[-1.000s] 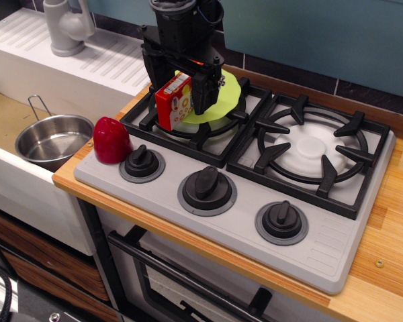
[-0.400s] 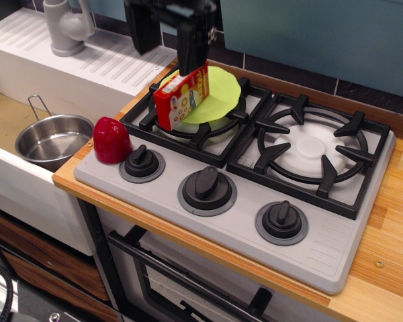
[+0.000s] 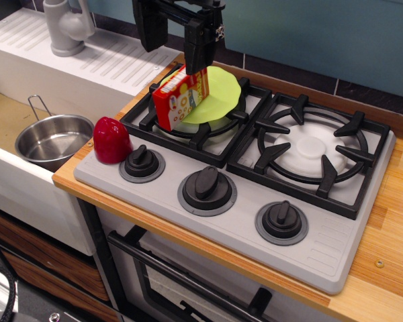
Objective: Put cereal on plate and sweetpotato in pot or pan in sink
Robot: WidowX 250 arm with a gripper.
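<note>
The red cereal box [image 3: 181, 98] stands on the near-left part of the lime-green plate [image 3: 215, 94], which lies on the left burner grate. My gripper [image 3: 174, 41] hangs open just above the box, its fingers [image 3: 195, 54] clear of it. The glossy red sweetpotato [image 3: 111, 140] sits on the stove's front-left corner beside the leftmost knob. The steel pot [image 3: 54, 139] with a wire handle rests in the sink [image 3: 13, 181] at left.
The grey tap [image 3: 66, 27] and ribbed white drainboard [image 3: 107, 57] lie behind the sink. The right burner grate [image 3: 316, 151] and three black knobs [image 3: 207, 183] fill the stove. A wooden counter edge [image 3: 389, 228] runs at right.
The gripper has let go of the cereal box and risen above it. The box stays standing on the plate.
</note>
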